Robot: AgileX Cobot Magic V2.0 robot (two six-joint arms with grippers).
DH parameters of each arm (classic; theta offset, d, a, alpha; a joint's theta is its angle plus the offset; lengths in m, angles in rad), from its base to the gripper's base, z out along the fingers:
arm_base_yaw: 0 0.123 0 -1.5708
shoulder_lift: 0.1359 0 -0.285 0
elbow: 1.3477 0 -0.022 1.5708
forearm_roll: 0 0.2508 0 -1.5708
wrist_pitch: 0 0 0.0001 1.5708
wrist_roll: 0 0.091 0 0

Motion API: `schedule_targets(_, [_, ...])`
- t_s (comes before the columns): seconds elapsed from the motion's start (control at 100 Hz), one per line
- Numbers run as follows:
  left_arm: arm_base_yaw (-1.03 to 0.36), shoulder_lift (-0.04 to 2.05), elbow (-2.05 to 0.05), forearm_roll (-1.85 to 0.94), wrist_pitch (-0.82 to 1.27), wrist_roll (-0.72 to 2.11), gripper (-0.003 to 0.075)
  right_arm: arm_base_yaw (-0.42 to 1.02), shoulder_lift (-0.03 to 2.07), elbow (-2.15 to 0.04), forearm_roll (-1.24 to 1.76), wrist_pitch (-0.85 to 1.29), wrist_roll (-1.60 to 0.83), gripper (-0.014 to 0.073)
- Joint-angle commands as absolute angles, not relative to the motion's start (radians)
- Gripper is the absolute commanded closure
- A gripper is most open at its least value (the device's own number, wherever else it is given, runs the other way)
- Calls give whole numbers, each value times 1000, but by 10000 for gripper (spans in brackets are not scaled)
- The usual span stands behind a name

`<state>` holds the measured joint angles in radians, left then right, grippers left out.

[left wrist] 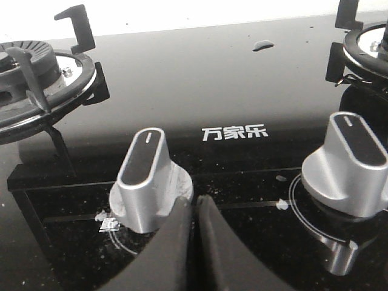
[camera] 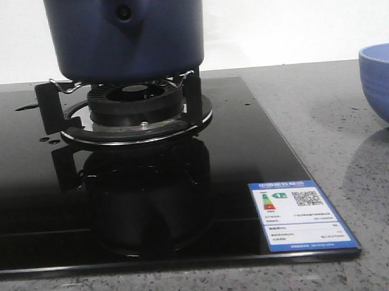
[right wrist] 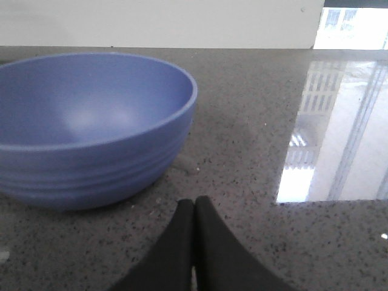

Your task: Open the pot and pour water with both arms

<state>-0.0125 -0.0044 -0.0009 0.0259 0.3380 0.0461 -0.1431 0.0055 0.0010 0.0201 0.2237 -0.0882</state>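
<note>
Pot (camera: 127, 35): dark navy-blue, matte, cylindrical, with a rounded bottom edge. It stands upright on the metal pot support (camera: 123, 90) of a gas burner (camera: 135, 104). Its side stub (camera: 123, 13), with a round hole, faces the front camera. The upper part is cut off by the frame, so whether a lid is on it cannot be told.

Hob (camera: 234, 156): black glass, glossy, set into the desk (camera: 353, 176), a grey speckled stone surface. The glass mirrors the burner and pot support. A few water drops lie on the glass left of the burner. A blue and white energy label (camera: 301, 215) sits at the near right corner of the hob.

Bowl (right wrist: 91, 127): lighter periwinkle-blue, ribbed on the outside, upright on the desk to the right of the hob, well apart from the pot. Its inside looks empty.

Knobs: two silver control knobs with black tops, one (left wrist: 148, 179) just beside the left fingers, the other (left wrist: 348, 163) further along the front strip. White brand lettering (left wrist: 234, 133) is printed between them. Parts of two burners show at the far corners of the left wrist view.

Left gripper (left wrist: 194, 209): fingers pressed together, holding nothing, low over the hob's front strip.

Right gripper (right wrist: 194, 209): fingers pressed together, holding nothing, low over the desk, near the bowl but not touching it.
</note>
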Motion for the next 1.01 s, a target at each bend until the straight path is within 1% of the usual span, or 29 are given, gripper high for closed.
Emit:
schedule_targets(0.0, [-10,-31,32,21,293,34,741,-150,-30,23,8,103,-83,657])
schedule_targets(0.04, [-10,-31,32,21,293,34,741,-150,-28,34,7,109,-83,657])
schedule_targets(0.32, [-10,-31,32,21,293,34,741,-150,-28,34,27,323,-83,657])
schedule_targets(1.0, [-10,-31,32,21,293,34,741,-150,-28,34,30,315,-83,657])
